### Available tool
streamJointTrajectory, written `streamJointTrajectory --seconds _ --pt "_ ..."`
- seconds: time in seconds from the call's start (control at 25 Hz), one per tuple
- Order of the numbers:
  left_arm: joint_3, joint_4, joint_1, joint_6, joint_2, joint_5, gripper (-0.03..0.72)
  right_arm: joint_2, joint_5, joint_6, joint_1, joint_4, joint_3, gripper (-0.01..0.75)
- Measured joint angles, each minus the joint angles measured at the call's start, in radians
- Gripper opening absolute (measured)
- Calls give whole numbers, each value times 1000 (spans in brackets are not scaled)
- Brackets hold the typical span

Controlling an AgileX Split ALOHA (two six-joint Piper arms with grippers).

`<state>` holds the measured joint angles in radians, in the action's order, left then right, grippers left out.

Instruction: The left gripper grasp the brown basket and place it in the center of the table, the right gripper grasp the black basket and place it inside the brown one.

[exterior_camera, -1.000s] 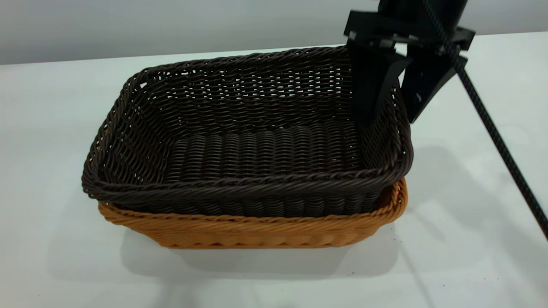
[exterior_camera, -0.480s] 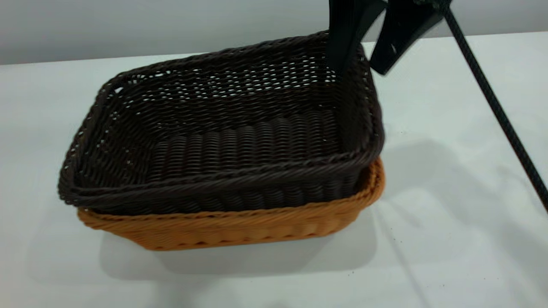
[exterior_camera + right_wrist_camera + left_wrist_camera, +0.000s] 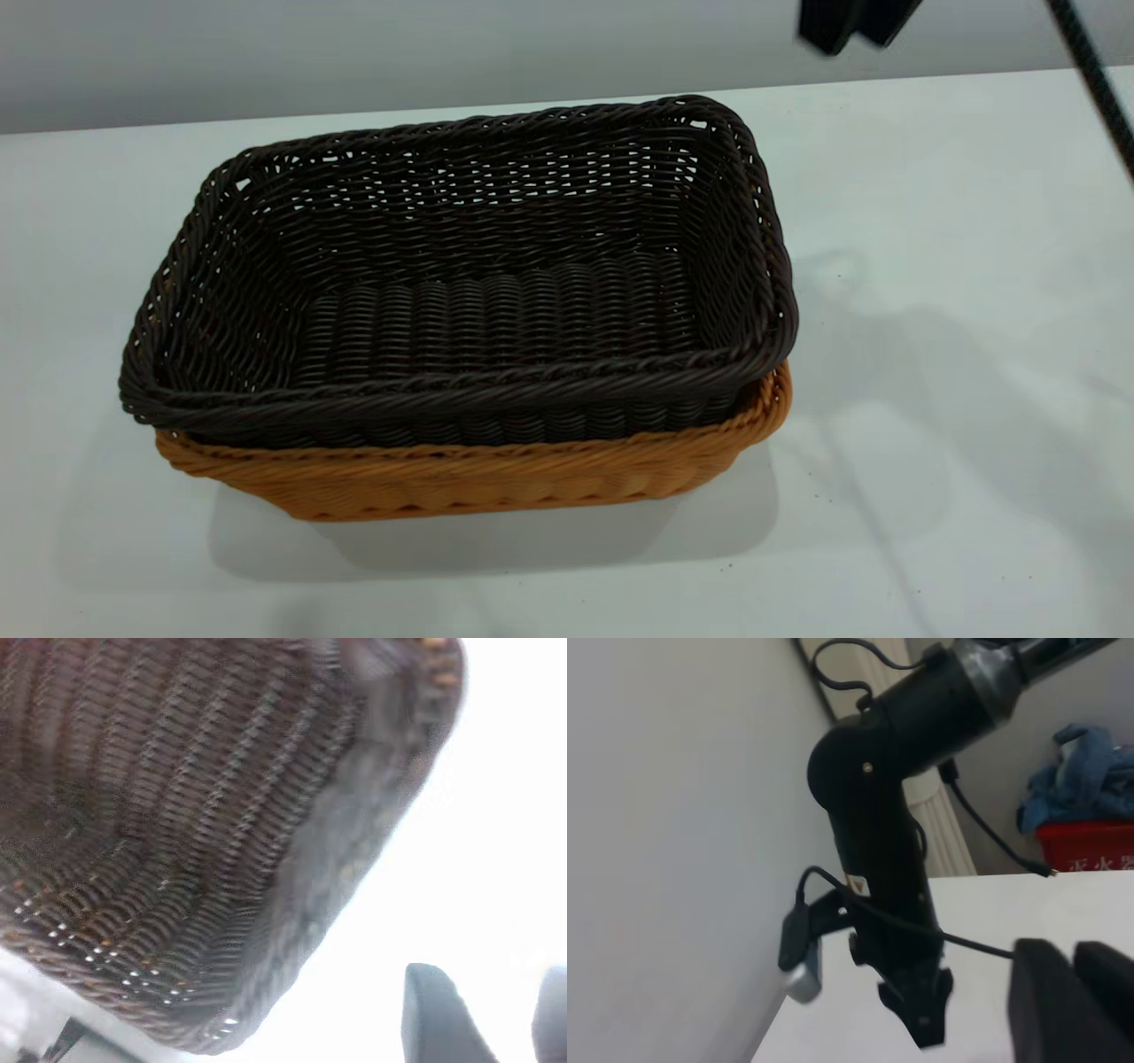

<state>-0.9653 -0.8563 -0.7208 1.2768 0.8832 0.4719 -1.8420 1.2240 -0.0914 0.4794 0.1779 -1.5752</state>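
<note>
Right gripper (image 3: 855, 22) hangs above the black basket's (image 3: 461, 275) far right corner, fingers apart, gripping nothing. That basket sits nested inside the brown basket (image 3: 496, 474) on the table (image 3: 957, 354).

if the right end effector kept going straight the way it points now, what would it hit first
Probably bare table just beside the black basket: the right end effector hangs above, pointing down past the basket's right rim. Depth is unclear, so the rim is possible.
</note>
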Motion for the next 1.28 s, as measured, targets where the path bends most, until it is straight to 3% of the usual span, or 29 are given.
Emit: streamJointTrajectory --seconds 0.2,0.28,0.88,1.08,1.28 --pt "0 124 0 -129 -67 3 2 93 0 -2 0 1 1 45" --pt "1 200 0 -215 -91 28 0 135 0 -7 0 -4 1 14" --pt "1 922 0 -1066 -268 559 -1 533 -26 -46 0 -2 27 0" --pt "6 966 0 -1178 -346 645 -1 683 -58 -46 0 50 151 0" --pt "80 965 0 -1194 -435 643 -1 853 -161 -30 0 65 329 0"
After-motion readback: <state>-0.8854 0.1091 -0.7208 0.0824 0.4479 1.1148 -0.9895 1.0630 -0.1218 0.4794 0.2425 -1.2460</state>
